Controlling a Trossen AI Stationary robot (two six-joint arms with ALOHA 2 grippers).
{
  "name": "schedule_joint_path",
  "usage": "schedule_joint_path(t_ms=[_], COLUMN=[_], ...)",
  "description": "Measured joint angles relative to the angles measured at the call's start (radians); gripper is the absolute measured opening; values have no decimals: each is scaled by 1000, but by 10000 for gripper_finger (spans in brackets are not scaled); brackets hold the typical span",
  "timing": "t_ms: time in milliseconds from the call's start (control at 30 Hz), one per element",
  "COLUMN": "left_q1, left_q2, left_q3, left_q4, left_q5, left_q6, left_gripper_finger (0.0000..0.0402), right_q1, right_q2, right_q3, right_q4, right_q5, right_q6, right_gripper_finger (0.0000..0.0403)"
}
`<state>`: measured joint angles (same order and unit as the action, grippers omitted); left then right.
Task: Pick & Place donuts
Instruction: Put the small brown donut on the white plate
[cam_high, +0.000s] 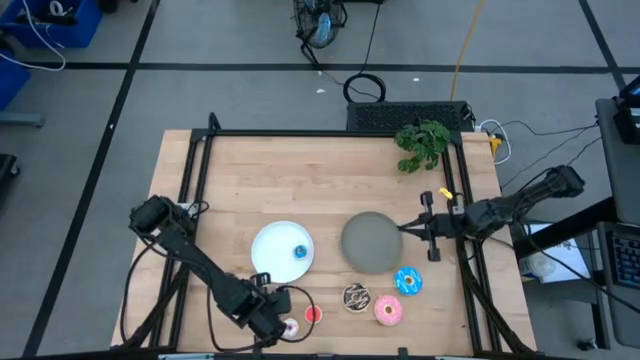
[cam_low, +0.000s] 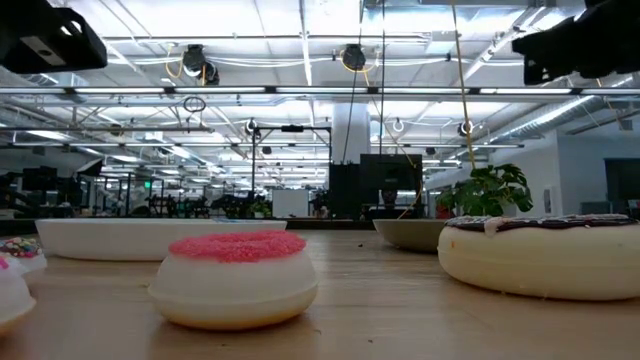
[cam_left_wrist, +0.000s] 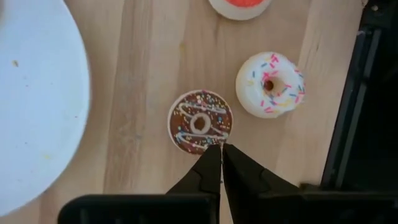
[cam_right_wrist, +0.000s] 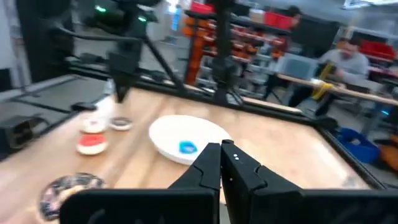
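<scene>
High view: wooden table (cam_high: 300, 180) fills mid-frame. White plate (cam_high: 282, 249) sits left of centre, with a mini blue donut (cam_high: 299, 251) lying in it toward its right side. Grey plate (cam_high: 371, 241) is just right of the white one, apart from it.

Left gripper (cam_high: 277, 325) is low in the frame, at the table's bottom edge, below the white plate. In its wrist view the two fingers meet at the tips and hold nothing; the closed tips sit just short of the mini brown donut (cam_left_wrist: 200, 122), which lies flat on the wood. The white plate's rim fills the left edge of that picture. A pink-white mini (cam_left_wrist: 270, 84) with sprinkles lies to the upper right of the brown one, apart from it, and the red mini (cam_left_wrist: 239, 6) is cut off by the top edge.

High view again: the pink-white mini and red mini (cam_high: 312, 314) lie just right of the left gripper. Further right along the bottom: large brown donut (cam_high: 355, 296), large pink donut (cam_high: 388, 310), large blue donut (cam_high: 408, 281), the three near each other, below the grey plate.

Right gripper (cam_high: 409, 229) is at the right rim of the grey plate, mid-right of the frame. Wrist view shows its fingers pressed together, empty.

A green plant (cam_high: 422, 145) stands at the table's upper right.
</scene>
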<state>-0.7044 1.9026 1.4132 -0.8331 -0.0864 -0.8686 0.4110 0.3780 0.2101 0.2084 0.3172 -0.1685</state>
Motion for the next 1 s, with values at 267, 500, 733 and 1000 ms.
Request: schedule_joint_path(t_ms=[267,500,733,1000], left_q1=[-3,-26,-60,-79], left_q2=[0,5,6,17], left_q3=[0,29,38,37], left_q4=[5,35,42,49], left_q5=[-39,-115,-245,-176], left_q6=[112,165,115,81], left_gripper_finger=[22,22,43,170], right_q1=[4,3,3,3], right_q2=[-129,-228,-231,-231], right_q3=[-31,-71,-87,-87], right_q4=[-81,-66,-58,-56], right_q5=[-32,-29,-30,-30], right_q6=[-34,-53,-39,-1], right_gripper_finger=[0,0,0,0])
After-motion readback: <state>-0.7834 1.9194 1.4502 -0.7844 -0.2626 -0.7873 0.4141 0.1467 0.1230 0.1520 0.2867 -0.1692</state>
